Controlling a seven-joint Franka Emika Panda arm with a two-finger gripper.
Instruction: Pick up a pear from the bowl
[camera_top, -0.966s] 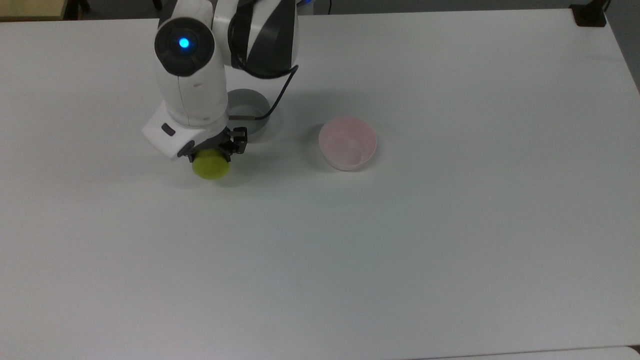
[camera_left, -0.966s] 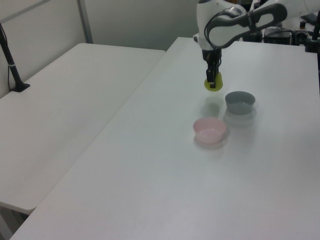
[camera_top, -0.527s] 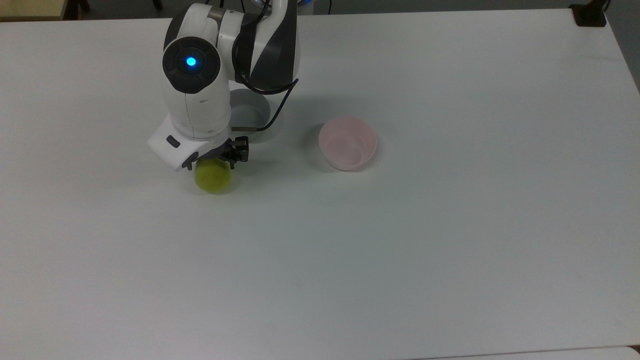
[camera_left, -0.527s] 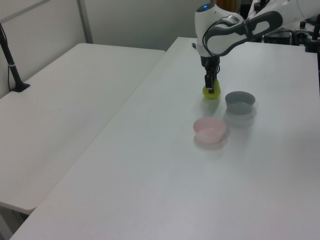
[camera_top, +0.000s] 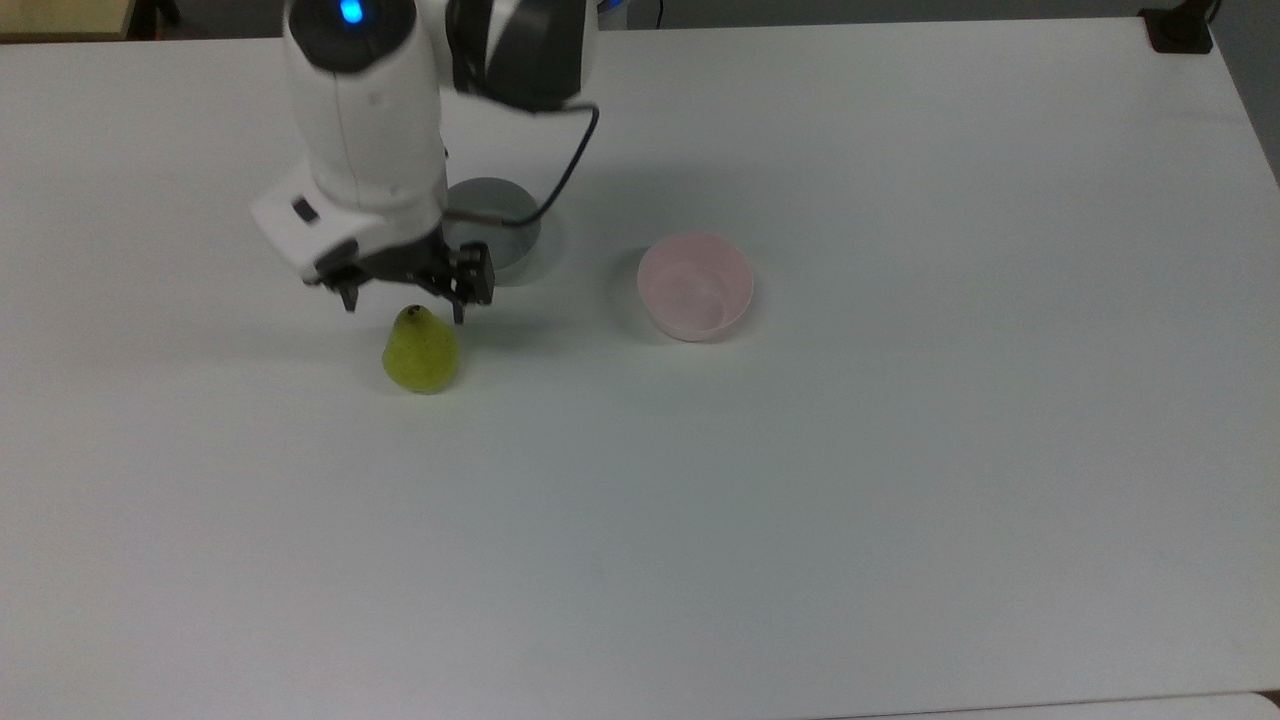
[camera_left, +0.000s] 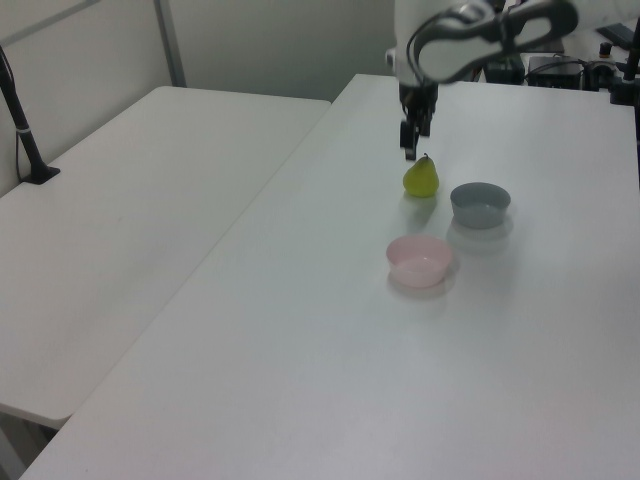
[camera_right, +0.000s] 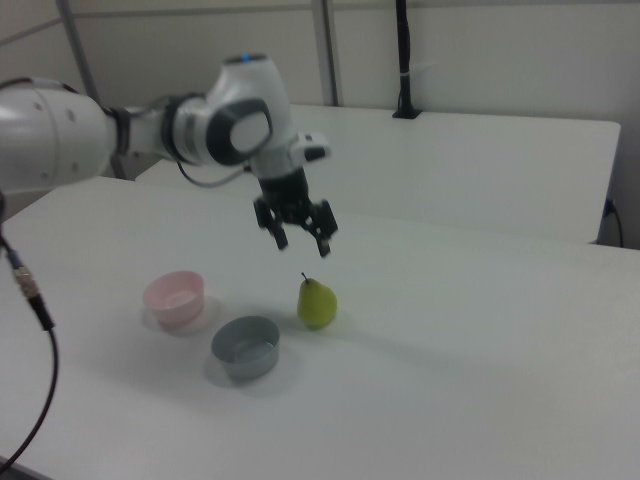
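Yellow-green pear (camera_top: 421, 351) stands upright beneath the spread gripper (camera_top: 403, 303).

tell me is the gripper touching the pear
Apart. In the right view the open gripper hangs above the pear, with table showing between its fingertips and the stem.

Toward the white table's (camera_top: 900, 500) near edge in the top view, the surface lies bare. The upright yellow-green pear (camera_top: 421, 349), grey round bowl (camera_top: 497, 232) and pale pink bowl (camera_top: 696, 286) cluster nearer the far edge.
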